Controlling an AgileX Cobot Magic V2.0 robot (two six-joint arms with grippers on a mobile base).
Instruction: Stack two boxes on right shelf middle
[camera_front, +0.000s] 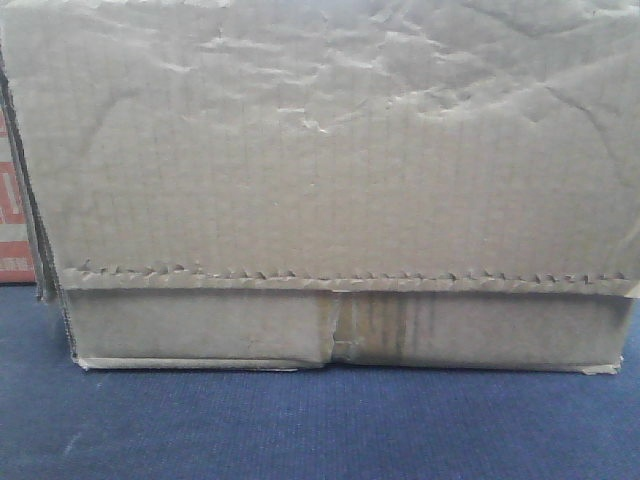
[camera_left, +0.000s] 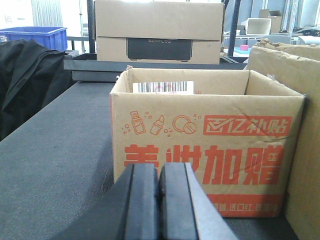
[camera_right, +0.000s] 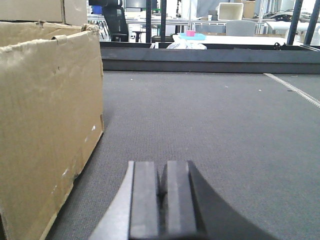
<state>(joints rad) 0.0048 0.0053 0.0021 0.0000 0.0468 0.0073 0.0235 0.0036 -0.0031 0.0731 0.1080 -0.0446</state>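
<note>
Exterior front-facing view is filled almost edge to edge by a plain brown box (camera_front: 320, 150), wrinkled, its jagged flap overlapping a taped seam, standing on a dark mat (camera_front: 320, 430); the shelf does not show in this view. From the left wrist, the left gripper (camera_left: 159, 200) has its fingers pressed together on nothing, pointing at a printed carton (camera_left: 200, 150) with an open top; a plain brown side (camera_left: 305, 175) stands just beside that carton on the right. From the right wrist, the right gripper (camera_right: 161, 200) is likewise closed and empty, with a brown box wall (camera_right: 45, 125) to its left; this is probably the same box, though I cannot be sure.

The risks, as I judge them: neither arm grips anything yet, so a lift must come from squeezing the box between them, and the soft, creased walls could buckle or slip; the left arm could shove the carton aside; with the front camera blocked, placement on the shelf would be poorly seen.
</note>
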